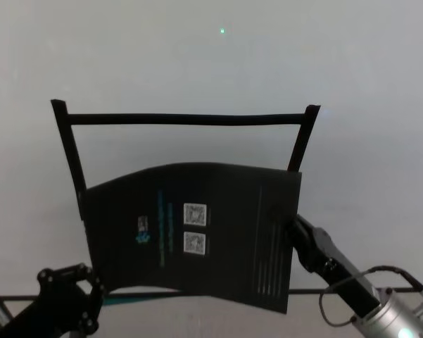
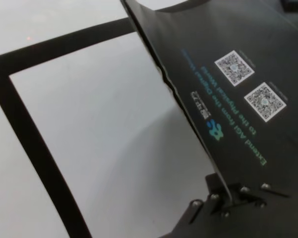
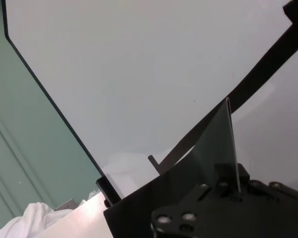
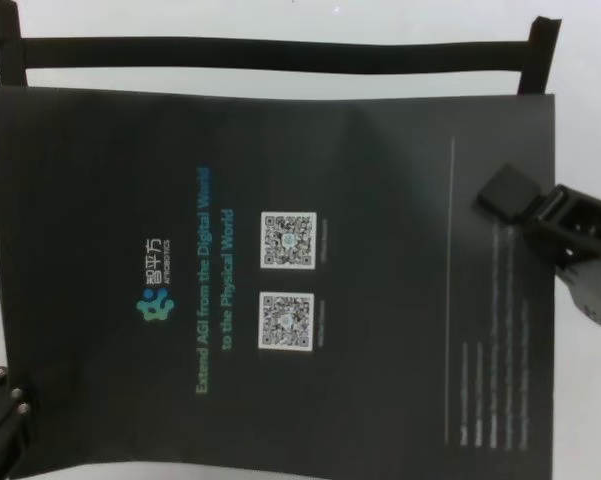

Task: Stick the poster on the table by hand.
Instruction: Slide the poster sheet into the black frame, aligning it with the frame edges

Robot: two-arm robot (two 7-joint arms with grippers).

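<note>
The black poster (image 1: 197,232) with teal text and two white QR codes hangs curved above the white table (image 1: 197,63), held by both grippers. It overlaps the near part of the black tape frame (image 1: 183,120). My left gripper (image 1: 93,285) is shut on the poster's near left corner; the left wrist view shows the edge clamped (image 2: 228,201). My right gripper (image 1: 290,227) is shut on the poster's right edge, also seen in the right wrist view (image 3: 233,192). In the chest view the poster (image 4: 280,280) fills the picture, with the right gripper's finger (image 4: 508,193) on top of it.
The tape frame's far strip (image 4: 280,55) and left strip (image 2: 29,144) lie on the bare table. The table's edge (image 3: 49,99) borders a green surface in the right wrist view, with white cloth (image 3: 34,218) below. A cable (image 1: 352,289) loops by my right arm.
</note>
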